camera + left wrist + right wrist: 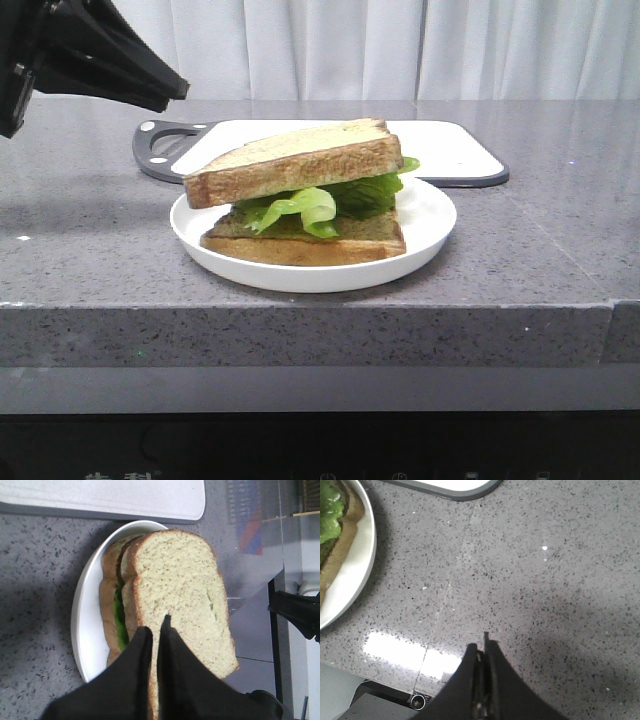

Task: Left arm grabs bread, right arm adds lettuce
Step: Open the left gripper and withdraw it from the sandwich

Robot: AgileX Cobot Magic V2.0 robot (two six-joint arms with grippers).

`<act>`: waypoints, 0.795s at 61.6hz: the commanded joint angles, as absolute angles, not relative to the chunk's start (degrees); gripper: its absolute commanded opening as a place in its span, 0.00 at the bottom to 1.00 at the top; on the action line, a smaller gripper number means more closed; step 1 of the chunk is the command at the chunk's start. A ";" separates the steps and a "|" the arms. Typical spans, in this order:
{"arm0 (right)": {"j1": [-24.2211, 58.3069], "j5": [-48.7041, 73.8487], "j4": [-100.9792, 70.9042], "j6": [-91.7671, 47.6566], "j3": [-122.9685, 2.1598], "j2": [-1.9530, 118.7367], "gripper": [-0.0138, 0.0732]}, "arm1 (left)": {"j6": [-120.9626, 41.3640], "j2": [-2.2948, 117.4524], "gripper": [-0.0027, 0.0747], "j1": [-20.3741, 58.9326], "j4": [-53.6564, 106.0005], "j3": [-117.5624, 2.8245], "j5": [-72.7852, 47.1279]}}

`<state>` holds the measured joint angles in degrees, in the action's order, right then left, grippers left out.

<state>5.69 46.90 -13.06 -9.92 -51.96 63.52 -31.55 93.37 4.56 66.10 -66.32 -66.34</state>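
Observation:
A sandwich sits on a white plate (430, 225). A top bread slice (300, 160) lies tilted on ruffled green lettuce (310, 205) over a bottom bread slice (300, 247). My left gripper (178, 90) is raised at the upper left, away from the sandwich, shut and empty. In the left wrist view the gripper (156, 627) hangs above the top bread (180, 595), with lettuce (119, 615) showing at its edge. My right gripper (481, 642) is shut and empty over bare counter beside the plate (350, 575). It is out of the front view.
A white cutting board with a dark rim and handle (450, 150) lies behind the plate and also shows in the left wrist view (100, 497). The grey speckled counter (540, 240) ends at a front edge just before the plate.

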 commanded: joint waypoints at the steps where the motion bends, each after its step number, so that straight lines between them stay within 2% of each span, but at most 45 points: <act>1: 5.37 43.90 -13.55 -10.08 -53.42 62.19 0.09 | -32.44 90.76 0.01 4.50 69.23 -68.00 -67.63; 12: 5.37 43.85 -13.55 -10.08 -53.42 62.19 0.09 | -31.31 88.09 0.01 5.07 59.58 -68.00 -60.37; 32: 5.37 42.78 -13.50 -10.08 -53.42 62.10 0.09 | -10.31 77.13 0.01 12.08 22.05 -65.63 -40.78; 43: 5.37 38.62 -12.64 -10.83 -52.55 59.60 0.09 | -8.16 70.28 0.01 14.06 16.58 -58.51 -30.60; 49: 5.37 33.12 -12.70 -12.41 -50.05 55.91 0.09 | -8.16 64.27 0.01 14.38 14.95 -51.99 -21.18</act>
<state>5.69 40.31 -12.92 -10.82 -50.28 59.67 -8.99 69.84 13.76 16.05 -54.50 -31.51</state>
